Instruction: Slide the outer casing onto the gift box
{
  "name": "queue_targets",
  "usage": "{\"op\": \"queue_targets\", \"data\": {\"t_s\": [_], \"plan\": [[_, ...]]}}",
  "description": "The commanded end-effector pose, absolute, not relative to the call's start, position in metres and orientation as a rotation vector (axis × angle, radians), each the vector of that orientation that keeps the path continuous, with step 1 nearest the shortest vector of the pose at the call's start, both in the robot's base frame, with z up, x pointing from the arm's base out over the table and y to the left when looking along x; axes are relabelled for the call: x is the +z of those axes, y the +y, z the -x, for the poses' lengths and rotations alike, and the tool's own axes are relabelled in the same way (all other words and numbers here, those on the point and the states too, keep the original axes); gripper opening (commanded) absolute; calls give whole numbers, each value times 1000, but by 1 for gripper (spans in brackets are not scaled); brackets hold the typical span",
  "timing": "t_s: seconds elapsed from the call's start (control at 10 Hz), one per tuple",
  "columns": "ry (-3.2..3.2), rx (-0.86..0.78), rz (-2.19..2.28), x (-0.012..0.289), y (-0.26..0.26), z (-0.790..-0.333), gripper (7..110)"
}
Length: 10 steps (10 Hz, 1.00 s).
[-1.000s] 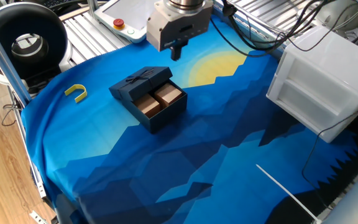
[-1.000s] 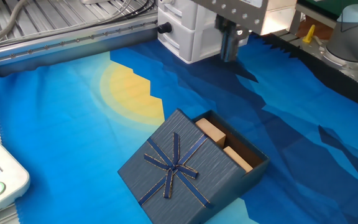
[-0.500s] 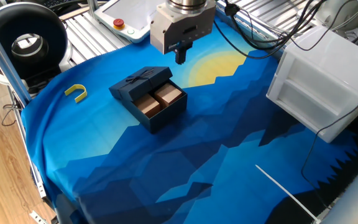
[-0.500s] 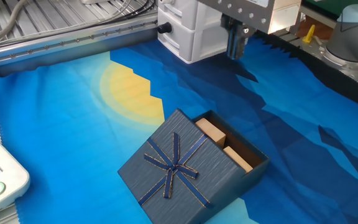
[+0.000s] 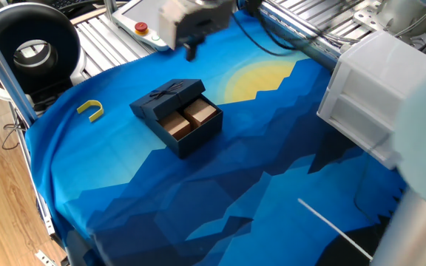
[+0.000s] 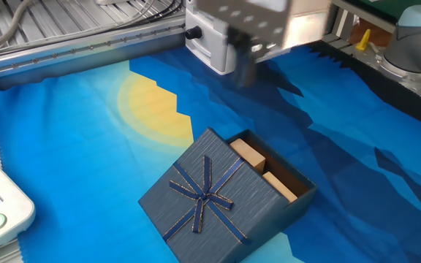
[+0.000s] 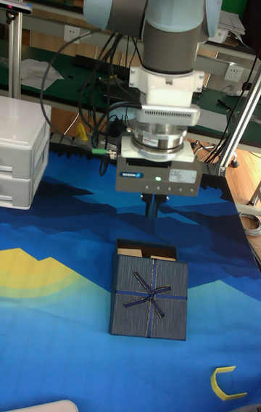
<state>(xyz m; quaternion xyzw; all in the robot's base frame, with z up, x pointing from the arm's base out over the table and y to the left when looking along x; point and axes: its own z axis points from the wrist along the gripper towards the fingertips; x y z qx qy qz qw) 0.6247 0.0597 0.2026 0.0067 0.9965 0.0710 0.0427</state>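
Observation:
The outer casing [image 5: 167,96] [image 6: 207,196] [image 7: 150,297], dark navy with a ribbon bow on top, lies over part of the gift box [image 5: 198,131] [image 6: 298,191] [image 7: 146,247]. Two tan blocks [image 5: 188,118] [image 6: 263,168] show at the uncovered end of the gift box. My gripper [image 5: 191,49] [image 6: 245,70] [image 7: 152,207] hangs high above the gift box and casing, clear of both parts. It is blurred by motion in both fixed views. Its dark fingers are together with nothing between them.
A yellow U-shaped piece [image 5: 90,109] [image 7: 228,383] lies on the blue cloth. A white drawer unit [image 5: 383,89] [image 6: 214,36] [image 7: 22,165] stands at the cloth's edge. A white pendant with a red button [image 5: 143,26] and a black round device [image 5: 32,52] sit beyond the cloth.
The gripper has swung sideways, to the left in both fixed views, and is now motion-blurred. The casing and gift box have not moved.

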Motion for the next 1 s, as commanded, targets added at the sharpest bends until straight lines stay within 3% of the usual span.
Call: {"op": "queue_targets", "data": {"t_s": [0.0, 0.2, 0.7, 0.9], "plan": [[2971, 243, -16, 194, 84, -690, 7], [2940, 200, 9, 154, 84, -704, 7], [2974, 125, -43, 131, 103, -681, 7], [2955, 119, -52, 134, 99, -687, 7]]}}
